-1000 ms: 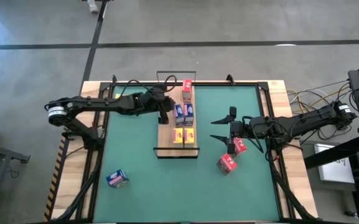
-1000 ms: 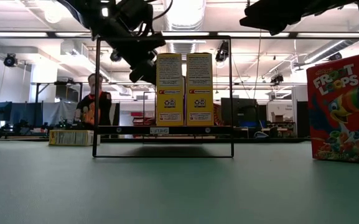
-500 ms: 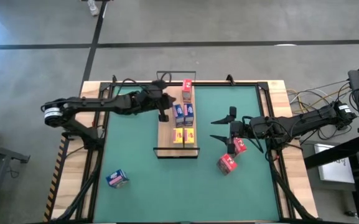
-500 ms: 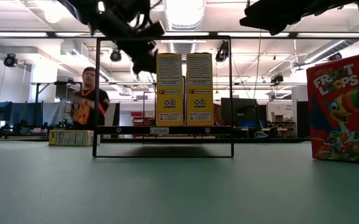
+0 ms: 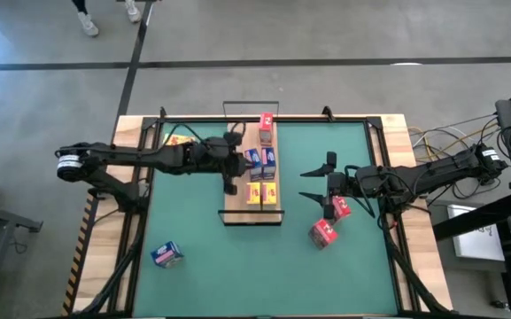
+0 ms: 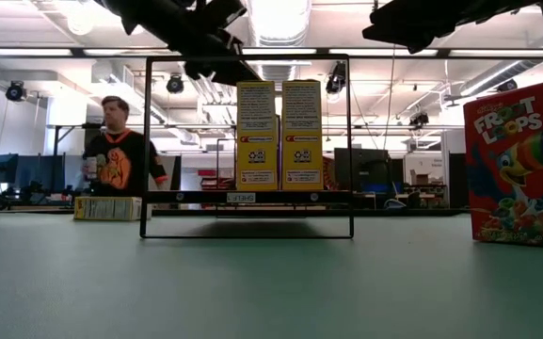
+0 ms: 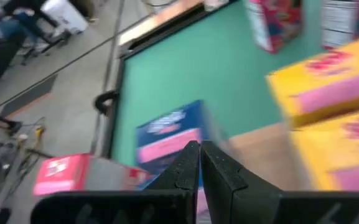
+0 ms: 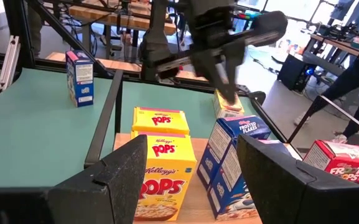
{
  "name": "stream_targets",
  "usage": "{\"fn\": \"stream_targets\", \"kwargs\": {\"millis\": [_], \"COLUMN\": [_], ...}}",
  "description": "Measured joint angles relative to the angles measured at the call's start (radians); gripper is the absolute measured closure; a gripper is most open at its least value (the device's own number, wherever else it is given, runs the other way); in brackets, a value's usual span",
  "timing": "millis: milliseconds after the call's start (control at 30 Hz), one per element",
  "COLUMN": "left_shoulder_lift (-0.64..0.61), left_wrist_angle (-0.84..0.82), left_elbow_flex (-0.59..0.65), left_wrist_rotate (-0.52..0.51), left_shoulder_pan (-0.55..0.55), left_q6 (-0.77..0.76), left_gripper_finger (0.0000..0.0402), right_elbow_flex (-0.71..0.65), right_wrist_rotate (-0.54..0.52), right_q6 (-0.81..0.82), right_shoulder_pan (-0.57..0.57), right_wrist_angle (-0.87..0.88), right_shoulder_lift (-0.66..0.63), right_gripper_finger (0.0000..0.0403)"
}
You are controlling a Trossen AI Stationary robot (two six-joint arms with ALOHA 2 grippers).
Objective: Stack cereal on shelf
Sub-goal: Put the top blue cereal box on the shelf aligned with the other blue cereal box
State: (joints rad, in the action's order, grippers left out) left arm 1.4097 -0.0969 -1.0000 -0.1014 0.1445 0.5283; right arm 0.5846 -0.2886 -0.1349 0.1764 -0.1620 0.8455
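a lone blue box [image 5: 166, 255] lies near the mat's front-left corner. the left gripper [image 5: 230, 175] hangs over the shelf [image 5: 234, 197] edge, fingers pressed together, empty — yellow boxes [image 5: 261, 193] stand there. the right gripper [image 5: 319, 182] waits, spread wide, above two red boxes [image 5: 329, 221].

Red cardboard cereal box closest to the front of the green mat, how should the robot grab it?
Probably from straight above. The red cardboard cereal box stands upright with another red box close behind it, but its top is free. Pinch its upper part across the thinner way; the open right pincer is closest.
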Motion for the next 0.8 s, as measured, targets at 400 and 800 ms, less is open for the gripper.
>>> {"fn": "stream_targets", "kwargs": {"millis": [400,800], "left_shoulder_lift": [0.022,0.055], "left_wrist_angle": [-0.060,-0.061], "left_elbow_flex": [0.002,0.003], "left_wrist_rotate": [-0.024,-0.074], "left_shoulder_pan": [-0.020,-0.016], "left_q6": [-0.052,-0.051], "left_gripper_finger": [0.0402,0.0401], "right_elbow_flex": [0.000,0.000], "right_wrist_rotate": [0.000,0.000], "right_q6": [0.002,0.001], "right_shoulder_pan": [0.000,0.000], "right_wrist_angle": [0.000,0.000], "right_shoulder_lift": [0.000,0.000], "right_gripper_finger": [0.0165,0.0165]}}
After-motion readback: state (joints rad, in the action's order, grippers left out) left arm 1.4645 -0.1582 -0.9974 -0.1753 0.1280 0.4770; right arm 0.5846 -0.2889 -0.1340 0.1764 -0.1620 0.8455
